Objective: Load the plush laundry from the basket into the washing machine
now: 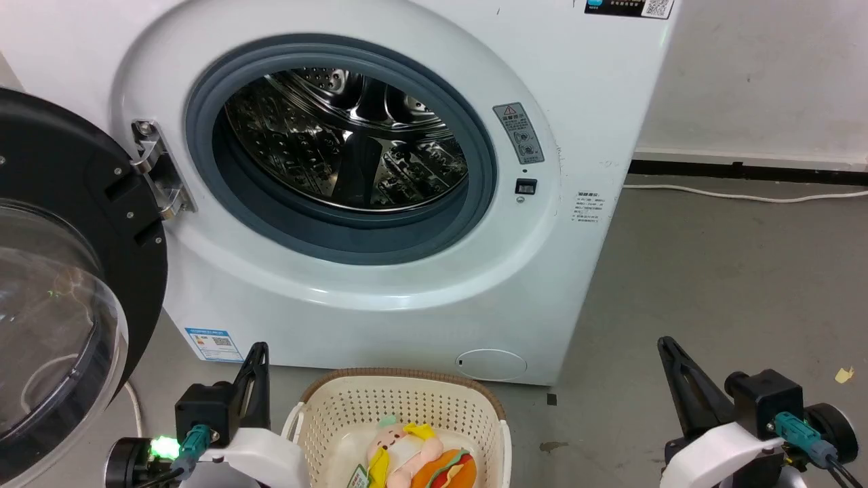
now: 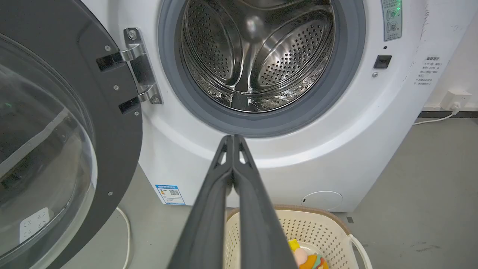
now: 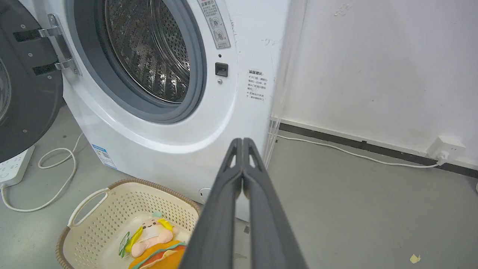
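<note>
Head view: the white washing machine (image 1: pixel 380 318) stands ahead of me, its black-framed door (image 1: pixel 61 203) swung wide open on my left and hanging on the hinge beside the grey gasket (image 1: pixel 203 135). The steel drum (image 1: pixel 346 135) lies open to me. On the grey floor (image 1: pixel 712 291), just before the machine's front, sits the cream basket (image 1: pixel 352 410), and in it lie the peach-pink doll (image 1: pixel 407 444) and, touching it, the orange hot-dog bun (image 1: pixel 447 471). A white cable (image 1: pixel 746 197) runs along the wall's foot to my right; a power strip (image 3: pixel 11 170) lies under the door.

My left hand (image 1: pixel 258 352) is low, just beside the basket's left side, fingers pointing up at the machine. My right hand (image 1: pixel 668 346) is also low, well apart from the basket, over bare floor. In both wrist views my fingers are pressed together, holding nothing.

I count two plush toys, one basket, one machine, two hands.
</note>
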